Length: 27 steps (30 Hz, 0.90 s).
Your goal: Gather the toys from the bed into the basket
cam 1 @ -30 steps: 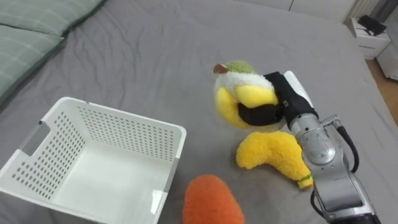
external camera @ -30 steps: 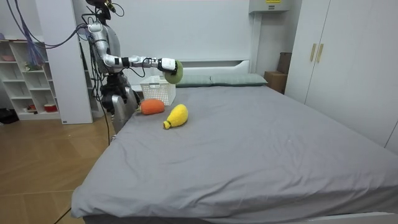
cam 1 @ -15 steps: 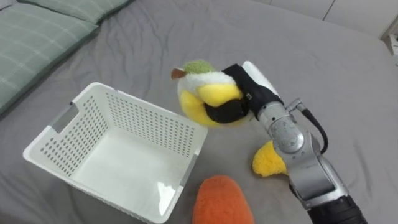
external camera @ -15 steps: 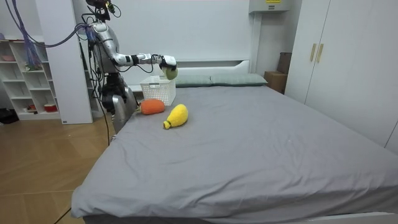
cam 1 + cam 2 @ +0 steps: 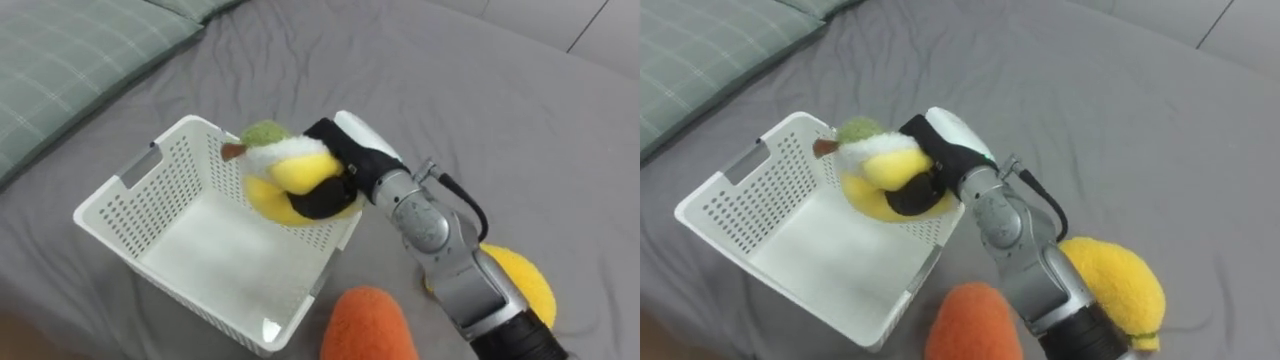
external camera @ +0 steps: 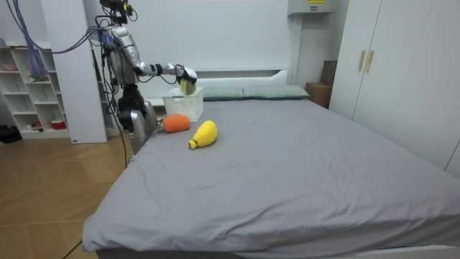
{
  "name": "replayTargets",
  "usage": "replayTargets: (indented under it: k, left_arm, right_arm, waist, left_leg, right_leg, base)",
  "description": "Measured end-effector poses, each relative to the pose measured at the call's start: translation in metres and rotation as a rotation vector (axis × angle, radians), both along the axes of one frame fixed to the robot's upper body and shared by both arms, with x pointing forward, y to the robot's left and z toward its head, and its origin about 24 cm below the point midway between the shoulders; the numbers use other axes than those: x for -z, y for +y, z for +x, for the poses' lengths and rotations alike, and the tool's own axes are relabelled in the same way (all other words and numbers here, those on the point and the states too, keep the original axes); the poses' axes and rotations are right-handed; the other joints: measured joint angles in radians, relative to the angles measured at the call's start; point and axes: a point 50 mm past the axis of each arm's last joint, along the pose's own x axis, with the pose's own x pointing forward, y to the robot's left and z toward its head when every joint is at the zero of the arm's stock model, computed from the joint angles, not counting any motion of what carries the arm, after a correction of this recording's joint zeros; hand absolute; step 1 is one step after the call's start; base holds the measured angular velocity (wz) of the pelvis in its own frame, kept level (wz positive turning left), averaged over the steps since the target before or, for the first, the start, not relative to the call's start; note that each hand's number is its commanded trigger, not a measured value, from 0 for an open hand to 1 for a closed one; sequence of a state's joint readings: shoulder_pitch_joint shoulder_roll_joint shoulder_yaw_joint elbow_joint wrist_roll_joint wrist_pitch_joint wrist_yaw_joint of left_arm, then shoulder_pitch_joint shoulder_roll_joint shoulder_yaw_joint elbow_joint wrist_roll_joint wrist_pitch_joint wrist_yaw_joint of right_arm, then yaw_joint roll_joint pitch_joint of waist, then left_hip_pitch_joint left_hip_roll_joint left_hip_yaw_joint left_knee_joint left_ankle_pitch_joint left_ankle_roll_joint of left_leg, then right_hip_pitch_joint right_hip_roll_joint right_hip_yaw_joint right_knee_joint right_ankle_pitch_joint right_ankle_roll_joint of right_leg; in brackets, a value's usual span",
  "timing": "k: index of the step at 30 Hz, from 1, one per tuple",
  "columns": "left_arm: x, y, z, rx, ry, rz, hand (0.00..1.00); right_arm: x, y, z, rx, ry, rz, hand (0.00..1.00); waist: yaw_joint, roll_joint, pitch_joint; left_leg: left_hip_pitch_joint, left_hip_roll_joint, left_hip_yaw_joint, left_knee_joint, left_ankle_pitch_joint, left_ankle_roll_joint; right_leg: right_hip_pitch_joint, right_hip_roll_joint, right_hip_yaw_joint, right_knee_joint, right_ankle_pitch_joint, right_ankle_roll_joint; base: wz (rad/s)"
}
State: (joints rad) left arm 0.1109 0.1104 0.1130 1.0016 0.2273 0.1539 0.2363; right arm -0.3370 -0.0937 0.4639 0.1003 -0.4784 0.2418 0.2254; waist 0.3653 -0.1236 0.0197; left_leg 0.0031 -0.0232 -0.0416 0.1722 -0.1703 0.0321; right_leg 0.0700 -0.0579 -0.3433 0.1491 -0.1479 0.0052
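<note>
Around: white basket (image 5: 150, 215) on grey bed (image 5: 480, 90); orange plush (image 5: 365, 325) at its 5 o'clock, round yellow plush (image 5: 525, 285) at 3, green pillow (image 5: 70, 60) at 10 | Toy: yellow fruit plush (image 5: 285, 185) — white band, green cap, brown stem — held over basket's 2 o'clock rim | Stem toward 10 o'clock, long axis 10-to-4 | Right hand (image 5: 350, 160) curled around it.

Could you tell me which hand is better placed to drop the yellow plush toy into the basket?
Right: the right hand grips the yellow plush toy over the white perforated plastic basket.
</note>
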Motion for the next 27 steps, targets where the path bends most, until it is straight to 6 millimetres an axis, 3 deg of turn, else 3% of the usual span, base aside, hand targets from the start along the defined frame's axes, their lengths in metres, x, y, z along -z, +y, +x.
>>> replayTargets:
  k: [1, 2, 7, 11, 14, 27]
  left_arm:
    - [0.0, 0.0, 0.002, -0.001, -0.005, 0.004, 0.0]
    - [-0.001, 0.0, 0.004, 0.002, -0.011, 0.012, 0.0]
    - [-0.003, -0.003, 0.013, 0.022, -0.034, 0.017, 0.0]
    - [-0.006, -0.004, 0.026, 0.029, -0.067, 0.023, 0.0]
    - [-0.007, -0.004, 0.031, 0.029, -0.083, 0.034, 0.0]
    - [-0.006, -0.003, 0.029, 0.029, -0.071, 0.039, 0.0]
  right_arm:
    - [0.001, 0.003, -0.001, -0.009, 0.009, 0.006, 0.33]
    - [0.001, 0.006, -0.002, -0.019, 0.016, 0.011, 0.0]
    - [0.008, 0.009, -0.004, -0.037, 0.042, -0.009, 0.0]
    - [0.023, 0.008, -0.004, -0.032, 0.095, -0.045, 0.0]
    - [0.031, 0.008, -0.006, -0.036, 0.117, -0.082, 0.0]
    - [0.031, 0.006, -0.005, -0.035, 0.105, -0.106, 0.0]
  waist:
    - [0.0, -0.001, 0.0004]
    - [0.004, -0.004, 0.0014]
    - [0.029, -0.015, 0.0012]
    - [0.052, -0.012, 0.0035]
    - [0.055, -0.012, 0.0044]
    - [0.051, -0.018, 0.0061]
  left_leg:
    - [-0.003, -0.001, -0.005, 0.0, 0.001, 0.0]
    - [-0.008, -0.003, -0.009, 0.0, 0.003, 0.0]
    - [-0.026, -0.005, -0.015, 0.001, 0.007, 0.001]
    - [-0.028, -0.006, -0.018, 0.004, 0.009, 0.001]
    - [-0.028, -0.007, -0.019, 0.003, 0.009, 0.001]
    - [-0.027, -0.007, -0.019, -0.003, 0.01, 0.001]
  right_leg:
    - [-0.002, -0.001, -0.005, 0.0, 0.0, 0.0]
    - [-0.005, -0.002, -0.005, 0.0, 0.0, 0.0]
    - [-0.021, -0.003, -0.007, 0.002, 0.0, 0.0]
    - [-0.019, -0.005, -0.016, 0.001, 0.0, 0.0]
    - [-0.019, -0.006, -0.017, 0.001, 0.0, 0.001]
    - [-0.02, -0.005, -0.017, -0.001, 0.0, 0.001]
  base:
    - [0.13]
    - [0.13]
    - [0.04]
    - [0.02]
    - [0.0]
    - [0.0]
